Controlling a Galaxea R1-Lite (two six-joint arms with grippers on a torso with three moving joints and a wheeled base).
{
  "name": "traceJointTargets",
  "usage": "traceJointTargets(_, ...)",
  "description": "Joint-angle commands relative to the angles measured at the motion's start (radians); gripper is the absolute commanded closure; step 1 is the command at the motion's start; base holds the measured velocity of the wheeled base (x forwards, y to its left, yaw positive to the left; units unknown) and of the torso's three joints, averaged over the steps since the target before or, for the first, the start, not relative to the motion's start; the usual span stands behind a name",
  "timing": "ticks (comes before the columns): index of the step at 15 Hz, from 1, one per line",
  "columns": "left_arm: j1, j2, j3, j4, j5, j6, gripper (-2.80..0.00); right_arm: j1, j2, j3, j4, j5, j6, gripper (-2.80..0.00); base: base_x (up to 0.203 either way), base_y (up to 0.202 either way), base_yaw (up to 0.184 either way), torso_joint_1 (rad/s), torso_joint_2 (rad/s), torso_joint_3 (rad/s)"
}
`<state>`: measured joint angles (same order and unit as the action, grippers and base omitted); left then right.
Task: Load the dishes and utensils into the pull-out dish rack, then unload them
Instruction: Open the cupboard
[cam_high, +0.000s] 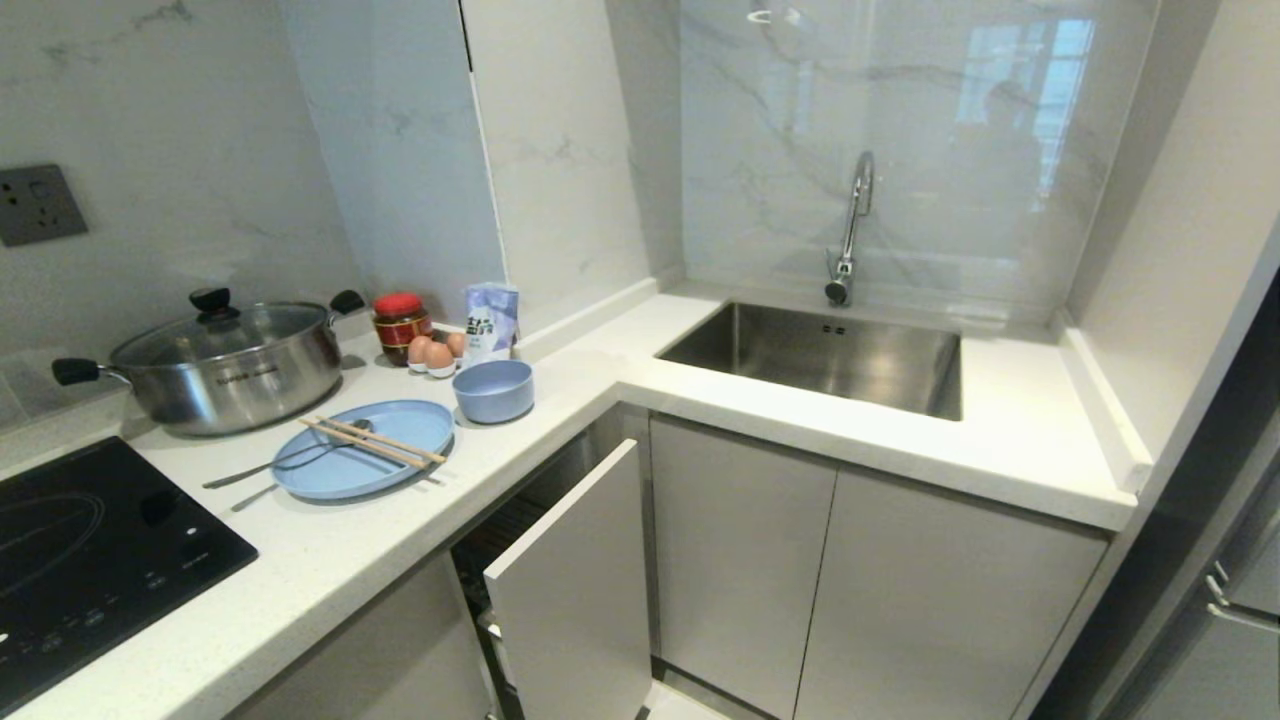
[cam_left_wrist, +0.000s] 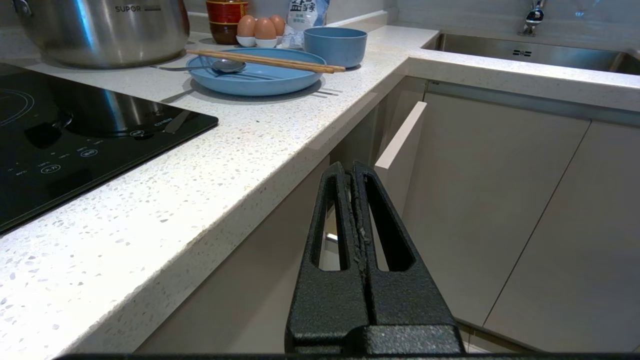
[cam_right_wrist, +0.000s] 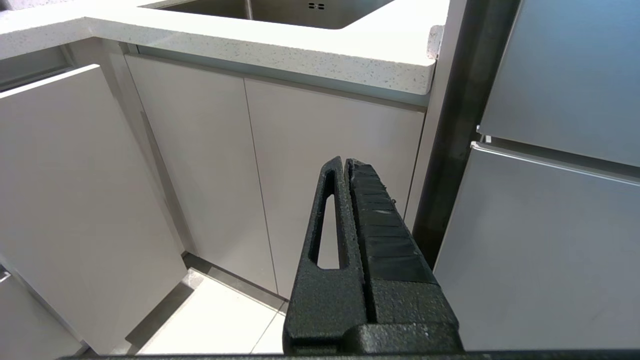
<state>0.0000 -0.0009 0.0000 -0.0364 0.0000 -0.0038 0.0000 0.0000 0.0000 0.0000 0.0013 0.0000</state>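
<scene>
Blue plate (cam_high: 365, 450), bowl (cam_high: 494, 389) being left on counter (cam_high: 560, 440).
Left gripper (cam_left_wrist: 352, 172), right gripper (cam_right_wrist: 347, 167) being held clenched, empty, near counter level.

Head high; wrists low, cabinet-facing (cam_right_wrist: 310, 165)

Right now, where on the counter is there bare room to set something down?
Bare countertop runs along the front edge between the plate and the cooktop, and between the bowl and the sink. It is crowded behind the plate: pot, jar, eggs.
</scene>
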Motion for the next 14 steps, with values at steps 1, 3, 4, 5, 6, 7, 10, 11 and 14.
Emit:
traceJointTargets(1,0.000,-0.001,0.012,0.000,0.001,-0.001,0.00,0.000,0.000,0.000,0.000,0.000,0.000,0.00,0.000,0.000,0.000,0.000,0.00,0.000)
traceJointTargets(3,0.000,-0.001,0.012,0.000,0.000,-0.001,0.00,0.000,0.000,0.000,0.000,0.000,0.000,0.00,0.000,0.000,0.000,0.000,0.00,0.000)
traceJointTargets(4,0.000,-0.001,0.012,0.000,0.000,-0.001,0.00,0.000,0.000,0.000,0.000,0.000,0.000,0.00,0.000,0.000,0.000,0.000,0.00,0.000)
traceJointTargets(5,0.000,-0.001,0.012,0.000,0.000,-0.001,0.00,0.000,0.000,0.000,0.000,0.000,0.000,0.00,0.000,0.000,0.000,0.000,0.00,0.000)
traceJointTargets(6,0.000,-0.001,0.012,0.000,0.000,-0.001,0.00,0.000,0.000,0.000,0.000,0.000,0.000,0.00,0.000,0.000,0.000,0.000,0.00,0.000)
traceJointTargets(7,0.000,-0.001,0.012,0.000,0.000,-0.001,0.00,0.000,0.000,0.000,0.000,0.000,0.000,0.00,0.000,0.000,0.000,0.000,0.00,0.000)
traceJointTargets(10,0.000,-0.001,0.012,0.000,0.000,-0.001,0.00,0.000,0.000,0.000,0.000,0.000,0.000,0.00,0.000,0.000,0.000,0.000,0.00,0.000)
traceJointTargets(11,0.000,-0.001,0.012,0.000,0.000,-0.001,0.00,0.000,0.000,0.000,0.000,0.000,0.000,0.00,0.000,0.000,0.000,0.000,0.00,0.000)
traceJointTargets(14,0.000,-0.001,0.012,0.000,0.000,-0.001,0.00,0.000,0.000,0.000,0.000,0.000,0.000,0.00,0.000,0.000,0.000,0.000,0.00,0.000)
